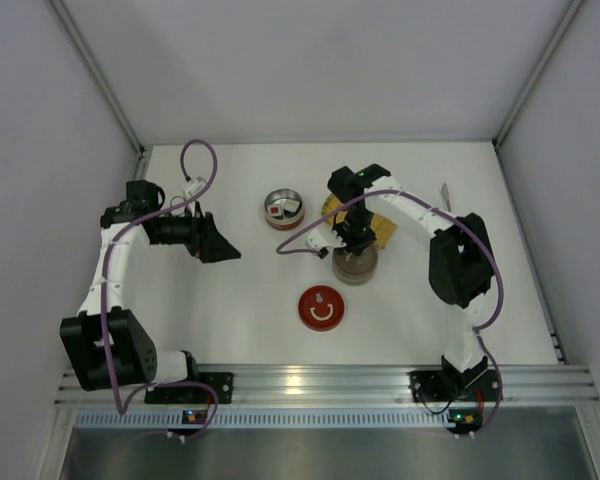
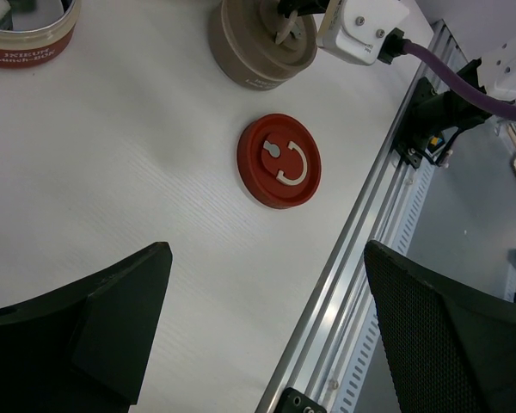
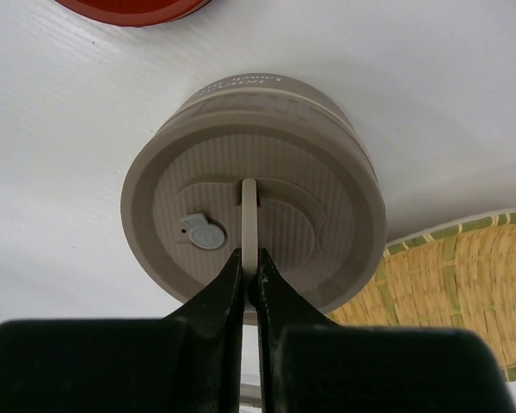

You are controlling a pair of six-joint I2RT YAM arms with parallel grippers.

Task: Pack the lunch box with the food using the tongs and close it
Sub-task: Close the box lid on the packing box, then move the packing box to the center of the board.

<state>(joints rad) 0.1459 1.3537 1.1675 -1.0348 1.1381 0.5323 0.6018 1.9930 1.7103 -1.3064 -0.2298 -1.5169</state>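
Observation:
A beige round lunch box (image 1: 356, 268) stands mid-table with its beige lid (image 3: 310, 215) on top. My right gripper (image 3: 250, 262) is shut on the lid's thin upright handle (image 3: 249, 211), seen from above as the right gripper (image 1: 354, 244) over the box. A second round lunch box (image 1: 283, 210) stands open behind it with food (image 1: 278, 210) inside, white pieces with red and dark marks. Its red wall (image 2: 26, 39) shows in the left wrist view. The slim tongs (image 1: 445, 191) lie at the back right. My left gripper (image 2: 267, 249) hangs open and empty above the table at the left.
A red lid (image 1: 321, 307) with a white handle lies flat near the front, also the red lid (image 2: 279, 161) ahead of my left fingers. A yellow woven tray (image 3: 464, 284) lies beside the beige box. An aluminium rail (image 2: 370, 241) runs along the table's near edge.

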